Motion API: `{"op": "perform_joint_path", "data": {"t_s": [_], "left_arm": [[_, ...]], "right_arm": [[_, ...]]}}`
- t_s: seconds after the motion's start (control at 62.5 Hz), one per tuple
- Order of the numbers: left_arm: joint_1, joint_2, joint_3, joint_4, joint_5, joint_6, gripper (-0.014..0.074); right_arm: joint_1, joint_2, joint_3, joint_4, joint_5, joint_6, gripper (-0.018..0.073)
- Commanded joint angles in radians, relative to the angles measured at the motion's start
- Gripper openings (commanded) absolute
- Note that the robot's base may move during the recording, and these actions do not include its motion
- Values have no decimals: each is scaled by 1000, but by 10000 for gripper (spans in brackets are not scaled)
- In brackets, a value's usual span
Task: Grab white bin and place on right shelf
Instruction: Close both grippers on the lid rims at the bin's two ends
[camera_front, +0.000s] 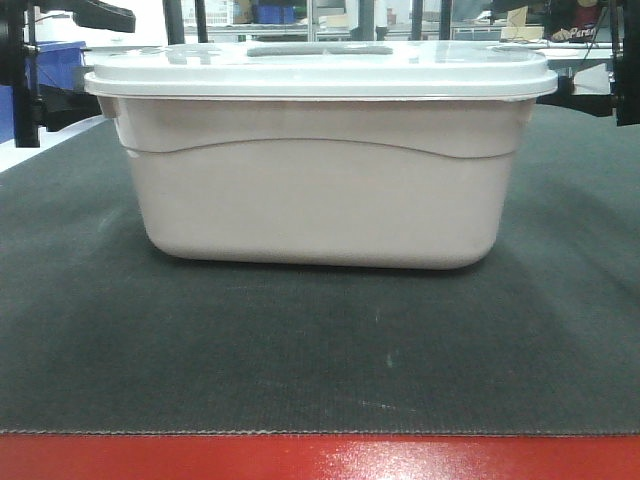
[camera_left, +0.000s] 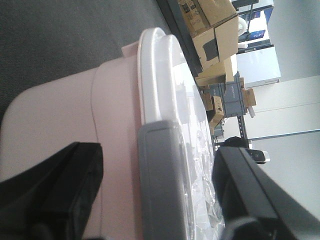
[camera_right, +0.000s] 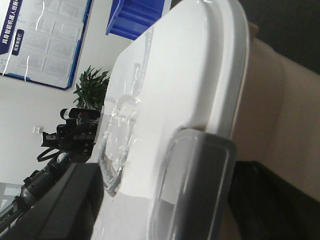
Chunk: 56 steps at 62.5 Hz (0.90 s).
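Front view, bin: the bin sits flat on the dark mat, squarely ahead with its lid on. The shelf is not in view.
Front view, arms: only dark parts of the rig show past each end of the lid, so the jaws cannot be judged here.
Left wrist, jaws: the left gripper stands wide. One finger is under the rim beside the wall and the other is over the lid. The grey latch lies between them, with gaps on both sides.
Left wrist, care: it should probably close centred on the latch, with the lower finger seated under the rim so the lift bears on the tub and not the lid alone.
Right wrist, jaws: the right gripper is also wide, straddling the latch at its end. It holds nothing.
Right wrist, care: it should likely close together with the left and at matching height.
Lift: both ends need to rise level, since uneven pull could tilt the bin or pop the lid.
Risk: the plastic looks smooth, so a shallow bite may slip.
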Motion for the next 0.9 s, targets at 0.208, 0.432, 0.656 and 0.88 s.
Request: {"op": "perform_joint_path", "data": {"t_s": [0.208,0.432,0.656,0.88], "left_arm": [[-22,-47,-32,-76,156,8,368],[-22,-47,-32,-76,156,8,368],[-22,-47,-32,-74,156,7,368],[-22,-47,-32,-69,156,5,367]], "right_arm": [[1,-46,-34,76,125,-17,508],[1,-46,-34,76,125,-17,399],[1,-46,-34,76,125,-17,393],[1,-46,-34,76,125,-17,393]]}}
